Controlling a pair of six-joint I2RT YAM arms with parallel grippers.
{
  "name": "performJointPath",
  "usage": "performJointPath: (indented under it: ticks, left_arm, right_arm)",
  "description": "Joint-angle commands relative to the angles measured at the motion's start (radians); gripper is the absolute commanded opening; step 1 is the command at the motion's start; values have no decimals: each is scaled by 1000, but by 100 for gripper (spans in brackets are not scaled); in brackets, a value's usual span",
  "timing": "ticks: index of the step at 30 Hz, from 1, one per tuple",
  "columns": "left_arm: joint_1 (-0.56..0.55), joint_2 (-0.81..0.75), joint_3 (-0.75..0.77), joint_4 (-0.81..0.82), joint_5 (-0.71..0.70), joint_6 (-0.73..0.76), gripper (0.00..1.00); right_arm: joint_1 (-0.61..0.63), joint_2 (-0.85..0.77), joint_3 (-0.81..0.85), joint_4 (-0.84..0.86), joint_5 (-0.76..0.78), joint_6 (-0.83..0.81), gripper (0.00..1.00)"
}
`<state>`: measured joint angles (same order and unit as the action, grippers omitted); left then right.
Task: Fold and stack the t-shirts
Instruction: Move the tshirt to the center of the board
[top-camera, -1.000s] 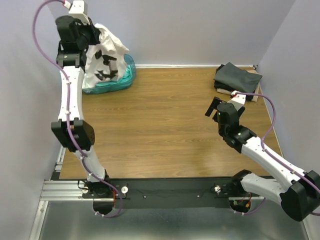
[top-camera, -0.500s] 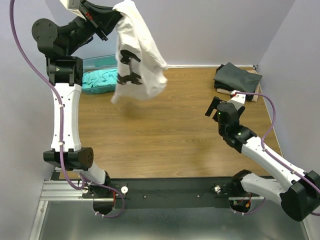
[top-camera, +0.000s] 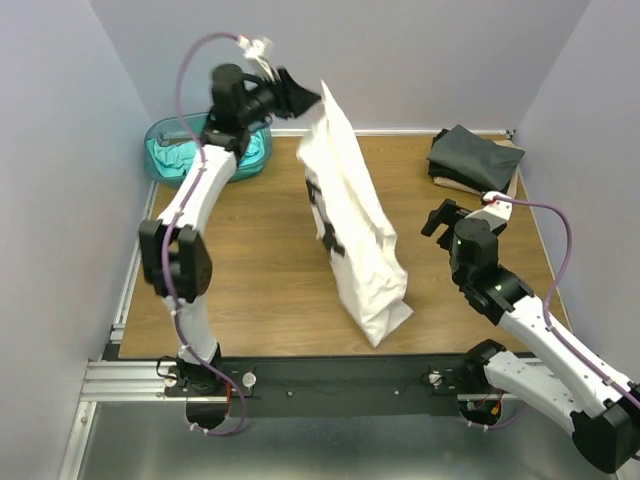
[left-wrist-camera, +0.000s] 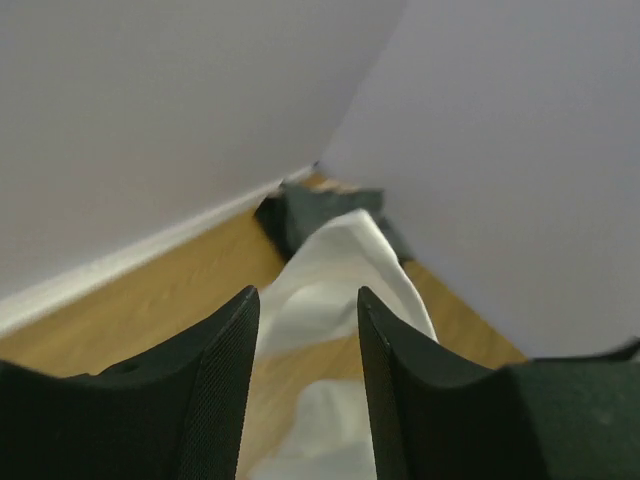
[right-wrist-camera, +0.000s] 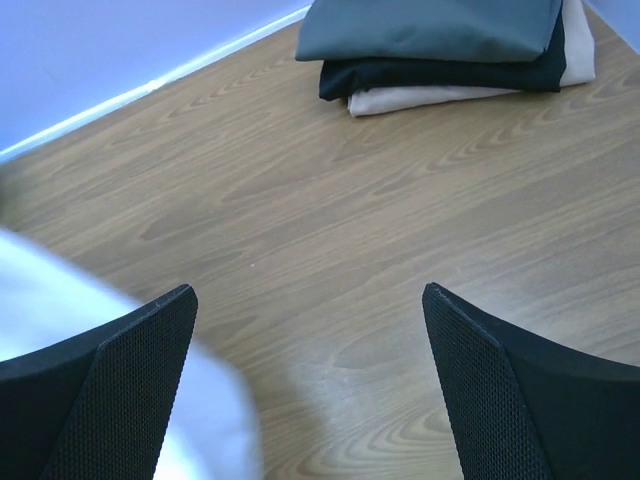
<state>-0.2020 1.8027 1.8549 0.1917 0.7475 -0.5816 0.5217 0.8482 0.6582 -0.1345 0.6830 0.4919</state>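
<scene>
Wood table (top-camera: 260, 270): only overhead shows black print (top-camera: 322, 215) on the white t-shirt (top-camera: 360, 250).

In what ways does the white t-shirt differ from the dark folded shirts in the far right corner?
The white t-shirt bears black print; the dark folded shirts look plain. The white t-shirt is unfolded and stretched long in the air over the middle of the table; the dark folded shirts lie flat in a neat stack. Both are soft cloth.
</scene>
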Motion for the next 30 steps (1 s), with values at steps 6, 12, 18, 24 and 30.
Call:
performJointPath:
  ticks: [6, 12, 18, 24, 30]
  left_arm:
    - [-100, 103, -235, -411, -467, 252, 62]
    - [-122, -64, -572, -399, -554, 255, 63]
    - [-128, -209, -838, -341, -541, 158, 63]
    - [-129, -227, -930, -310, -536, 126, 63]
    - [-131, -229, -941, -314, -531, 126, 63]
  right_arm:
    - [0, -32, -54, -94, -124, 46, 99]
    - [1, 106, -48, -129, -327, 86, 93]
    - [3, 215, -54, -221, -425, 152, 91]
    - [0, 235, -78, -243, -588, 151, 88]
    - [1, 288, -91, -246, -677, 128, 82]
